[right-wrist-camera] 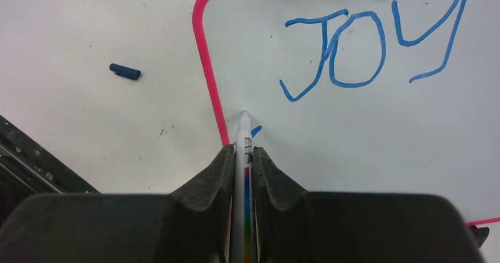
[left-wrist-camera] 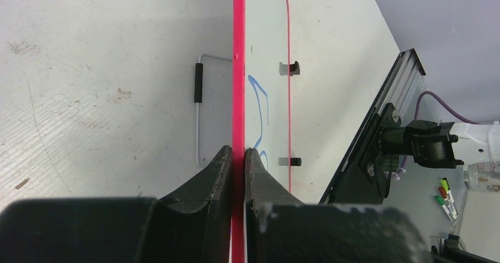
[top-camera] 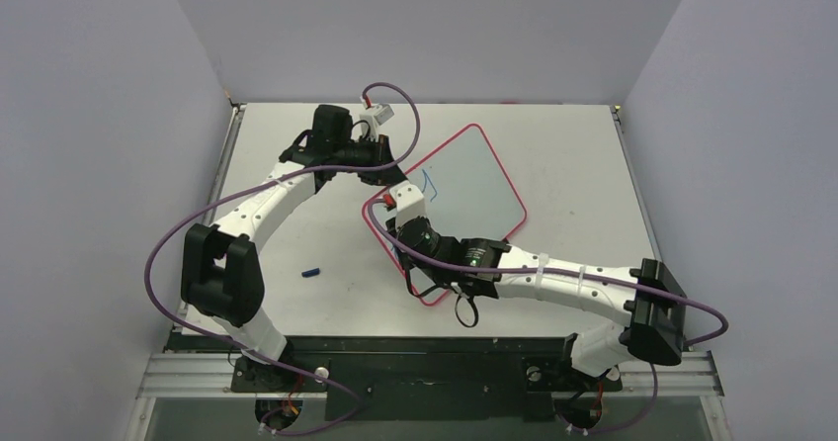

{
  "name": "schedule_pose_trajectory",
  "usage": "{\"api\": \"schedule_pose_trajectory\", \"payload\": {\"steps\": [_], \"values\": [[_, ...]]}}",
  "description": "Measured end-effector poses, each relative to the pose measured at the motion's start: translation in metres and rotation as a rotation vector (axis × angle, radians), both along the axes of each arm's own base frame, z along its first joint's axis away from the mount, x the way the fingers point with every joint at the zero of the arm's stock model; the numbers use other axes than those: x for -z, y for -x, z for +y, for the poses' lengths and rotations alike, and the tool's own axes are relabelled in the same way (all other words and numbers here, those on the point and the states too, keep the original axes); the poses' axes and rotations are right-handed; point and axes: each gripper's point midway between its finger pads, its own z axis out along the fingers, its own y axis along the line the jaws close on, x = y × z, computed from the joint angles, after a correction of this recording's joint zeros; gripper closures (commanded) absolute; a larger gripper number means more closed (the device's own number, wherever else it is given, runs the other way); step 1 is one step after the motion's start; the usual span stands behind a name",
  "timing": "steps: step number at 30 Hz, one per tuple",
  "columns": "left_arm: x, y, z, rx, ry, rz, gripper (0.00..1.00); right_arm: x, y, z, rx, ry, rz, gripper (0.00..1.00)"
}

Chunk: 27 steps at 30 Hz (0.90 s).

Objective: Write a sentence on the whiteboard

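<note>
whiteboard (top-camera: 474,179): held up skewed over the tabletop (top-camera: 573,144), mid-field, between both arms; glossy white face, red-pink frame (left-wrist-camera: 238,68).
handling: judged light, thin and stiff. The face is slick, so the board is likely to skate under pen pressure unless pinned.
hold point: best taken by the frame edge, clear of the writing zone, with the face left free.
left claw (left-wrist-camera: 237,151): clenched on the frame at the far-left side, pinched from both sides; the board is seen edge-on here.
writing (right-wrist-camera: 365,51): "JOY" in blue on one line; sentence judged unfinished.
marker (right-wrist-camera: 243,127): tip set on the face just inside a rounded corner, beside a short blue mark.
right claw (right-wrist-camera: 243,151): clamped on the marker barrel.
feet (left-wrist-camera: 290,68): two small black tabs on one long edge.
cap (right-wrist-camera: 125,71): dark blue, loose on the tabletop, apart from the board.
wire loop (left-wrist-camera: 198,83): black-sleeved, beside the frame; attachment to the board's back cannot be told.
hidden: near part of the board is covered by the right arm (top-camera: 553,273) in the top view, and most of the lettering is masked there. Tip pressure is not readable.
</note>
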Motion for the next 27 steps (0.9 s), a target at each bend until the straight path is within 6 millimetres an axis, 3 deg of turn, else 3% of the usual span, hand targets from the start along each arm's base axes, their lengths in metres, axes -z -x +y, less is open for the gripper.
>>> {"api": "schedule_pose_trajectory", "payload": {"steps": [15, 23, 27], "values": [[0.005, -0.001, 0.004, -0.01, -0.014, 0.0, 1.0, 0.014, 0.002, -0.004, 0.019, -0.042, 0.018, 1.0], [0.003, 0.0, 0.003, -0.005, -0.007, 0.002, 1.0, 0.008, 0.002, -0.006, 0.025, -0.054, 0.022, 1.0], [0.001, 0.001, 0.002, -0.004, -0.005, -0.002, 1.0, -0.009, 0.0, -0.013, 0.047, -0.083, -0.001, 1.0]]}}
